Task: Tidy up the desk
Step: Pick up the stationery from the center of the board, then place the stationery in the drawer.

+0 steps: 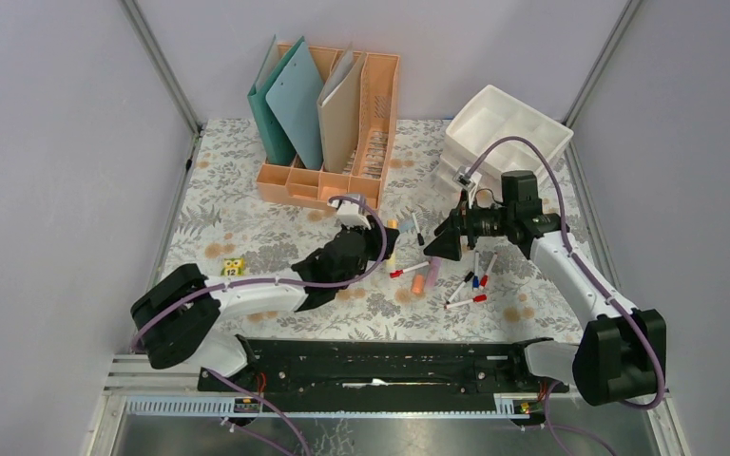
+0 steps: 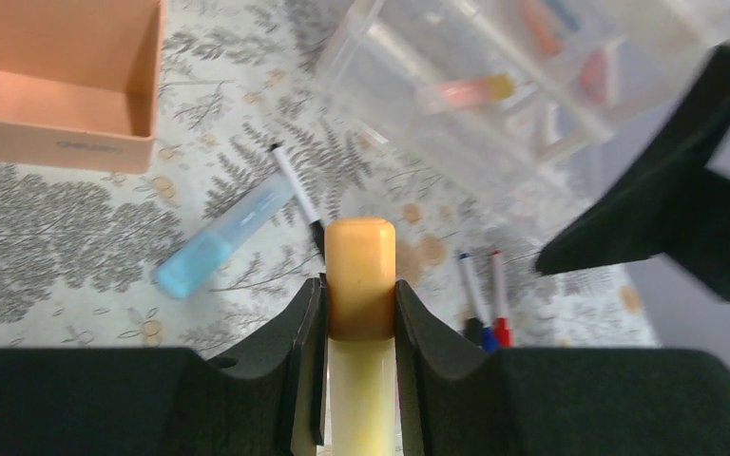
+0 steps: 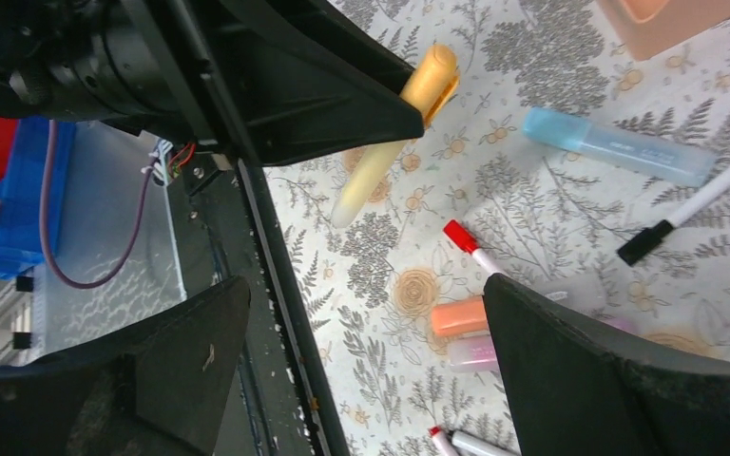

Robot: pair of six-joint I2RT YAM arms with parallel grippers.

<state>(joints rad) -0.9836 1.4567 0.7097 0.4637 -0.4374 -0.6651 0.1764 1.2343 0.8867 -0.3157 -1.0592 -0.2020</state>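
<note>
One yellow plastic highlighter (image 2: pixel 361 275), orange cap, clamped in left gripper (image 2: pixel 361 296), right gripper (image 3: pixel 366 294) spread wide, one translucent blue highlighter (image 3: pixel 618 147) upper right, fern-printed cloth desk (image 3: pixel 380 237)

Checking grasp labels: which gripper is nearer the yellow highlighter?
Left. The left gripper is shut on the yellow highlighter, its fingers clamping it near the cap. The right gripper hangs open off to the highlighter's right, not touching it.

Matt printed cloth desk (image 1: pixel 247 204); smooth plastic yellow highlighter (image 2: pixel 361 275).
</note>
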